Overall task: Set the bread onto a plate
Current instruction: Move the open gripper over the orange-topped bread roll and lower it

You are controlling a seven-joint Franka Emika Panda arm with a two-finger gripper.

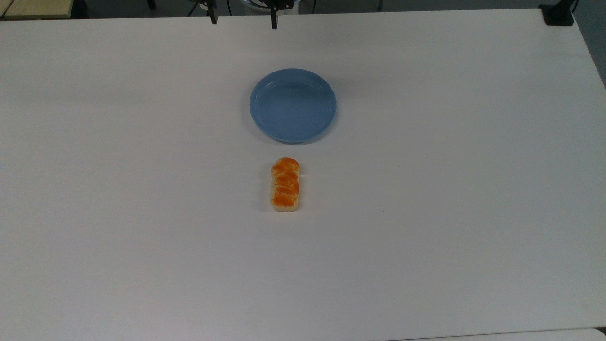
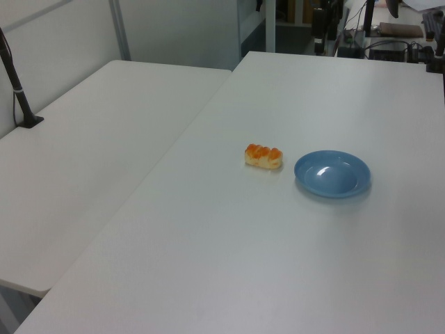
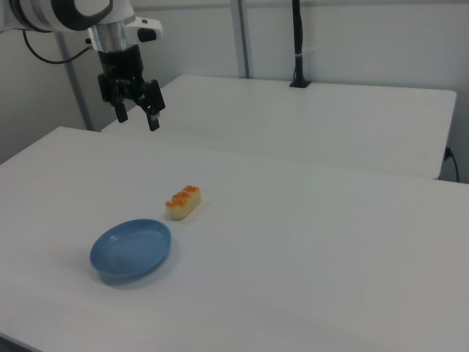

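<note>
My jaws hang wide open and empty, high above the surface; bread lies beyond plate, ungrasped.

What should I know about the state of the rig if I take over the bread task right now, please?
End effector: open, holding nothing, hanging in the air well above the table, away from both things.
Bread: lying flat on the table, just beyond the plate, not touching it.
Plate: empty, mid-table.
Done: nothing yet.
Left: reach the bread, grasp it, lift it, set it on the plate.
</note>
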